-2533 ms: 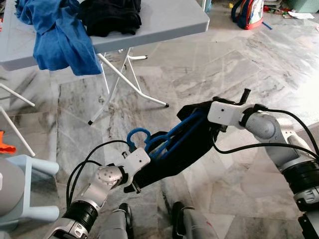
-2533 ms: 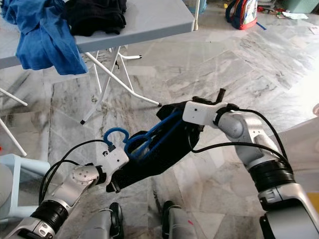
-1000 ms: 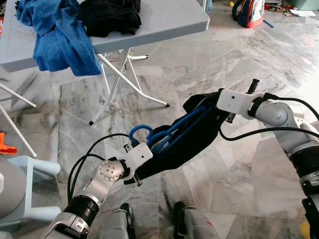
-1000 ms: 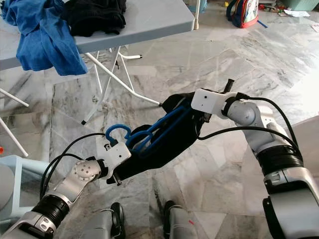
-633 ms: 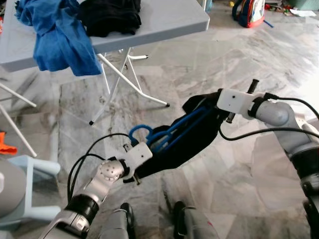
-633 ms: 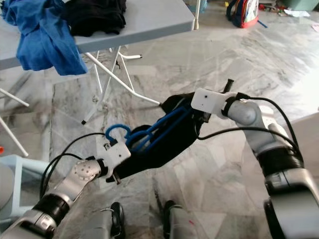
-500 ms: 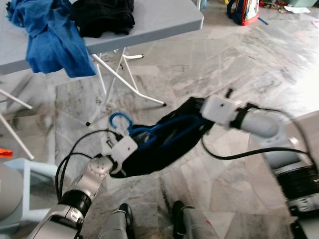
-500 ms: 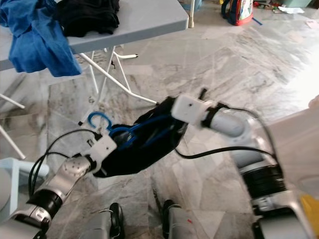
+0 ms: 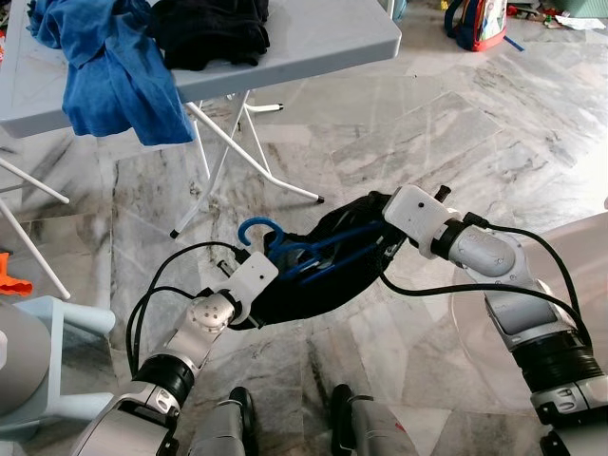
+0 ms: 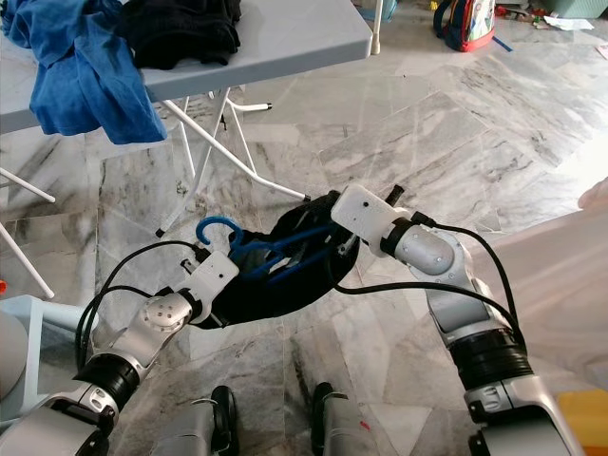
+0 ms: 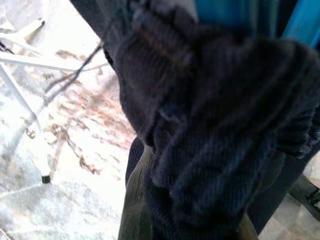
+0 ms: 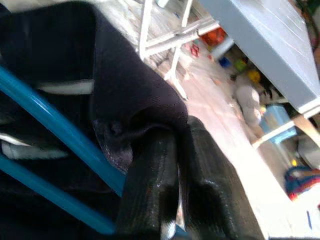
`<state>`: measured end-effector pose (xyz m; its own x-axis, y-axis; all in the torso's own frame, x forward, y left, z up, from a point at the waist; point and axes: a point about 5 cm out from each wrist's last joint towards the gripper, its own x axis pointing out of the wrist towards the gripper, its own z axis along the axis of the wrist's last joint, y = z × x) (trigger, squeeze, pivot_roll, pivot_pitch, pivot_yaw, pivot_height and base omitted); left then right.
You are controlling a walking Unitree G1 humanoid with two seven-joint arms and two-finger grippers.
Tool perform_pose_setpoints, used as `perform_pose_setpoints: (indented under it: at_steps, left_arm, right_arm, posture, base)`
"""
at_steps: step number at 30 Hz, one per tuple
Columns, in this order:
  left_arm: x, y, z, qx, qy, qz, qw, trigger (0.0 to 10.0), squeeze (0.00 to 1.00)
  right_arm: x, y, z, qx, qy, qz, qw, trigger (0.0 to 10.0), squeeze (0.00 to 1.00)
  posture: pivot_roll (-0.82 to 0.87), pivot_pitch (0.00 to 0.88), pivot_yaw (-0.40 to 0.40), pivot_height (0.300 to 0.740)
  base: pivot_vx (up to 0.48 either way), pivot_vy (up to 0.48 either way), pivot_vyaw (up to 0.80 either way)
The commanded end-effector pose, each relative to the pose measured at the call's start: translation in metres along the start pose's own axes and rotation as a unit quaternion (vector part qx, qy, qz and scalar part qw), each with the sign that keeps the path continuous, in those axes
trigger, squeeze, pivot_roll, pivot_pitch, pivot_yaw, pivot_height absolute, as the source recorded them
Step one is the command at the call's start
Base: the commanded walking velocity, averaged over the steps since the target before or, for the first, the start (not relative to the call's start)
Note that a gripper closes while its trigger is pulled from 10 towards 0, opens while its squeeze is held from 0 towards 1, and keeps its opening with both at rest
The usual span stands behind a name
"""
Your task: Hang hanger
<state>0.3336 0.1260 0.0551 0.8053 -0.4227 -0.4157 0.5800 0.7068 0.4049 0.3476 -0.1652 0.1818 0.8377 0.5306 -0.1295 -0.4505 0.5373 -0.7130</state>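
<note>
The robot stands on the marble floor with both arms drawn in front of it, a blue hanger with a dark garment draped over it slung between them, a little above table-top height and clear of the table. The left gripper is at the hook end, buried in the cloth; in the left wrist view dark knitted fabric bunches right against the camera, so I cannot tell how far its fingers are parted or what exactly they have. The right gripper is at the far end of the hanger: its two black fingers are pressed almost together, pinching a fold of the dark garment, with the blue bars running just beside them. Behind, a grey folding table carries a blue cloth hanging over its edge and a black heap (both well apart from the arms). A backpack lies on the floor far back.
</note>
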Motion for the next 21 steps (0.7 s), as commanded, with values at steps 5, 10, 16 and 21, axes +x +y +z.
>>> perform_pose_setpoints:
  at_steps: [5, 10, 16, 21]
  left_arm:
    - [-0.006, -0.005, 0.002, 0.019, -0.028, -0.056, 0.998, 1.0, 0.0]
    - [-0.014, -0.007, -0.004, 0.045, -0.033, -0.077, 0.995, 0.9, 0.0]
    - [-0.02, -0.001, -0.007, 0.061, -0.042, -0.06, 0.995, 0.9, 0.0]
    - [-0.027, 0.01, -0.011, 0.06, -0.043, -0.025, 0.997, 0.5, 0.0]
  right_arm:
    - [-0.005, -0.015, -0.017, -0.01, 0.049, -0.053, 0.997, 0.0, 0.0]
    - [-0.002, -0.022, -0.028, -0.015, 0.081, -0.087, 0.993, 0.0, 0.0]
    - [-0.003, -0.026, -0.035, -0.012, 0.094, -0.109, 0.99, 0.0, 0.0]
    - [-0.006, -0.032, -0.043, -0.016, 0.108, -0.124, 0.986, 0.0, 0.0]
  posture:
    - [-0.16, 0.257, 0.008, 0.74]
    - [-0.15, 0.265, 0.002, 0.74]
    - [-0.15, 0.273, -0.008, 0.74]
    - [-0.15, 0.28, -0.013, 0.74]
  base:
    - [0.0, 0.0, 0.0]
    - [0.0, 0.0, 0.0]
    - [0.0, 0.0, 0.0]
    - [0.0, 0.0, 0.0]
